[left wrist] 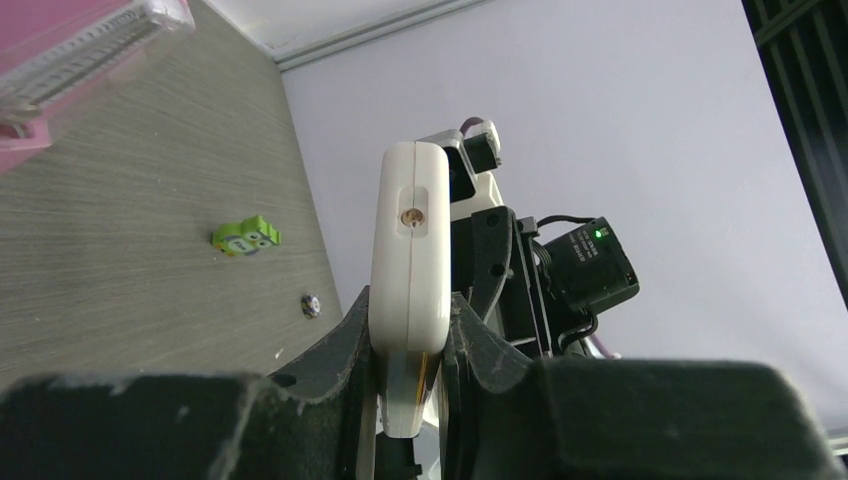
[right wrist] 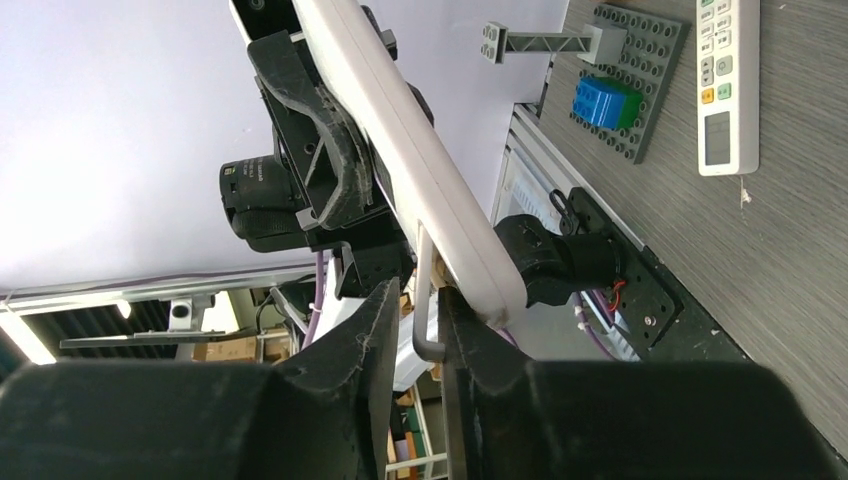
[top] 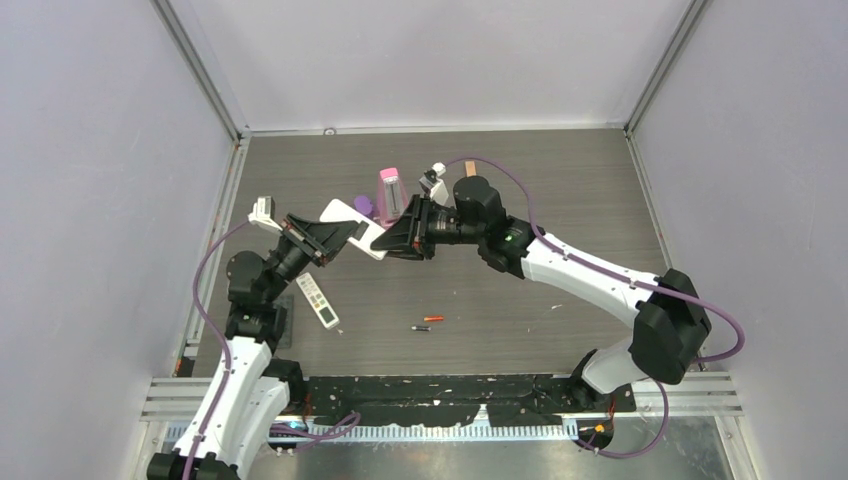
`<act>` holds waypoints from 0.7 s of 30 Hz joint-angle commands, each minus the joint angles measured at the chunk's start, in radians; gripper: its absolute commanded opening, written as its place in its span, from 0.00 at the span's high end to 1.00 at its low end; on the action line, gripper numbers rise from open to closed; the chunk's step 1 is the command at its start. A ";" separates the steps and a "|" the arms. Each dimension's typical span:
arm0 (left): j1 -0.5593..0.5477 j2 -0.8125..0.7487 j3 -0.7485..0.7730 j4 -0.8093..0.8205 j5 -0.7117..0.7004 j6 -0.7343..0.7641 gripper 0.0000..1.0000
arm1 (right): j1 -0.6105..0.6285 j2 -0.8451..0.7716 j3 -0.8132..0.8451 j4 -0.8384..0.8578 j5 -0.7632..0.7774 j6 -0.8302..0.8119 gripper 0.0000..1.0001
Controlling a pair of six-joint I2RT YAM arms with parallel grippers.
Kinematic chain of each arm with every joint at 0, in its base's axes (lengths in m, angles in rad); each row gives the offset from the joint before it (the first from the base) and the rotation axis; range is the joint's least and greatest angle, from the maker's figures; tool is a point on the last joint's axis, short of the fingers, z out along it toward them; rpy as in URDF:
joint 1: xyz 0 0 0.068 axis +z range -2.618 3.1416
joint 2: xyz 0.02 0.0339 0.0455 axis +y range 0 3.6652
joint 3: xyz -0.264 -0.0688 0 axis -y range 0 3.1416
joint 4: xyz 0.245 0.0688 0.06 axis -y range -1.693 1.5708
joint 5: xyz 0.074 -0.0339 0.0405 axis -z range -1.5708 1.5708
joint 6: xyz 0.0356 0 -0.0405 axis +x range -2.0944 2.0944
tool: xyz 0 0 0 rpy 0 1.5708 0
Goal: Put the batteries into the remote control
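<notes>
A white remote control (top: 338,211) is held in the air over the middle of the table, and my left gripper (top: 347,232) is shut on the middle of it. The left wrist view shows its fingers (left wrist: 345,335) clamped on both faces of that remote (left wrist: 410,250). My right gripper (top: 394,240) meets one end of the remote. Its jaws (right wrist: 420,297) stand slightly apart around a thin pale strip (right wrist: 424,320) that hangs from that end. The strip lies against one finger, with a gap to the other. Two batteries lie on the table, one red-orange (top: 433,319) and one dark (top: 420,327).
A second white remote (top: 317,300) (right wrist: 727,85) lies flat near the left arm. A pink-capped bottle (top: 389,192) and a purple item (top: 364,205) stand behind the grippers. A grey brick plate (right wrist: 640,70) carries a blue block. A small green toy (left wrist: 246,237) lies by the wall.
</notes>
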 commanded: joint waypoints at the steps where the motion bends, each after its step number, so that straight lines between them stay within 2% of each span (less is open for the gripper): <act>1: -0.017 -0.037 0.037 0.176 0.049 -0.114 1.00 | 0.004 0.026 0.018 -0.192 0.101 -0.052 0.69; 10: -0.017 -0.056 0.019 0.115 0.002 -0.089 1.00 | 0.004 -0.002 0.020 -0.250 0.125 -0.073 0.57; 21: -0.017 -0.072 -0.007 0.054 -0.040 -0.094 1.00 | 0.001 -0.048 -0.008 -0.305 0.162 -0.038 0.52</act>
